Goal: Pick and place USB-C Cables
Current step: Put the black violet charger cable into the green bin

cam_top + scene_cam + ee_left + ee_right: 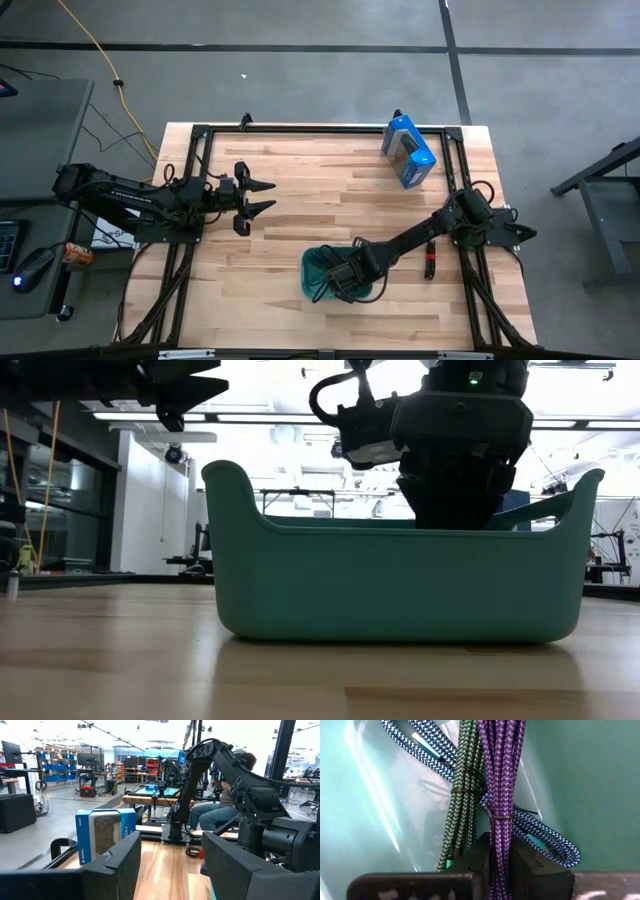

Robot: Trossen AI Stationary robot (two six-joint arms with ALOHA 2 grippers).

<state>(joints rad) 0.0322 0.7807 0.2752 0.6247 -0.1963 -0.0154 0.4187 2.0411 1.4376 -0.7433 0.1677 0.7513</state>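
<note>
My right gripper (345,275) reaches down into the teal tub (312,268), with a purple USB-C cable (501,765) between its fingers. Under and beside that cable, a green bundle (465,795) and a teal-and-white bundle (542,840) lie on the tub's floor. A red-and-black cable (430,260) lies on the table to the right of the tub. In the low view the tub's wall (400,590) hides the right gripper's fingers. My left gripper (262,196) hovers open over the table's left side, touching nothing. My right gripper has the purple bundle's near end (500,837) pinched between its two fingers (476,860), just below the bundle's tie. The fingers come steeply from above into the tub. The bundle runs lengthwise away from the fingers and lies over the green and teal-and-white bundles.
A blue box (408,150) stands at the table's far right corner and also shows in the left wrist view (102,832). The black frame rails (195,180) run along the table's edges. A person (220,810) sits beyond the table. Bare wood lies between the two arms.
</note>
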